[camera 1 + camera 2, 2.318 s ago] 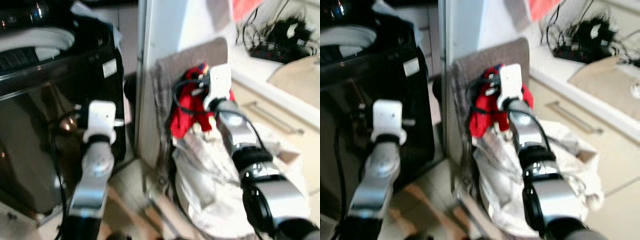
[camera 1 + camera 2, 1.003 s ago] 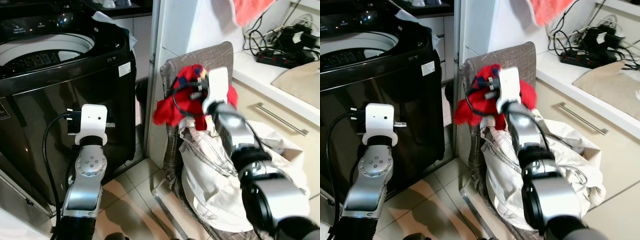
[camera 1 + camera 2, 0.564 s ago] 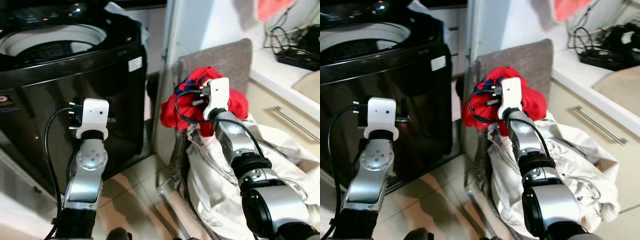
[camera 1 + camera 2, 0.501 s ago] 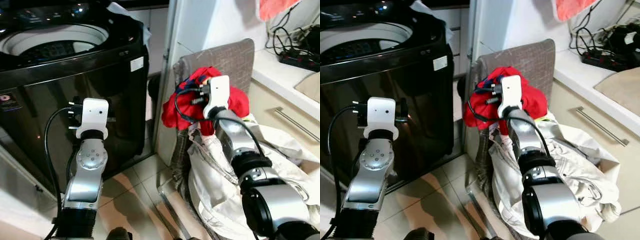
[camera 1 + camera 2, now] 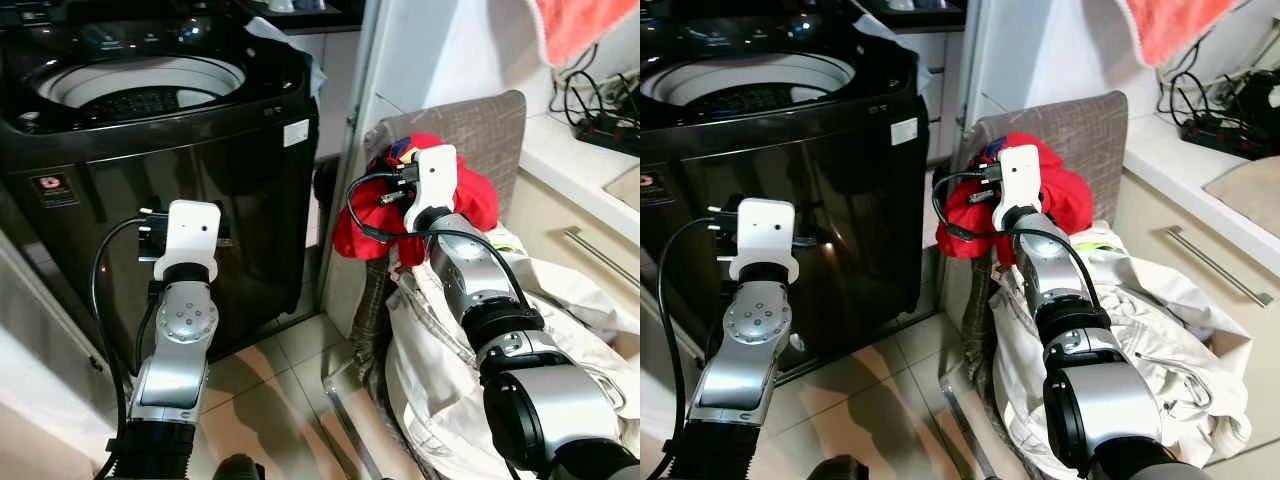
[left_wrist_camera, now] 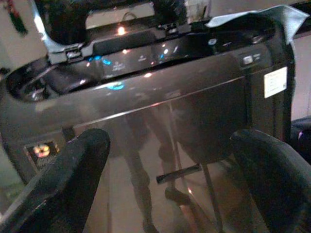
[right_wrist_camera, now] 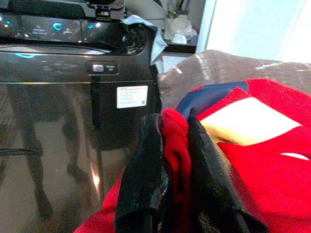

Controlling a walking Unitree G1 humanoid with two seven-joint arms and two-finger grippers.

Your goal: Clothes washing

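Right gripper (image 7: 172, 160): both black fingers (image 7: 143, 170) are clenched on a fold of the red garment (image 5: 470, 200), held up in front of the chair (image 5: 470, 125) and above the pale laundry (image 5: 560, 310) heaped on its seat. The garment looks soft, light and limp; a bunched fold gives the surest hold, as loose ends will trail. Left gripper (image 6: 165, 179): fingers spread, empty, facing the washing machine (image 5: 200, 140), whose open tub (image 5: 140, 85) lies ahead and higher up.

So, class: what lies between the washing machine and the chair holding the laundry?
In the left eye view, a white wall edge stands between the washing machine and the chair; tiled floor lies below.
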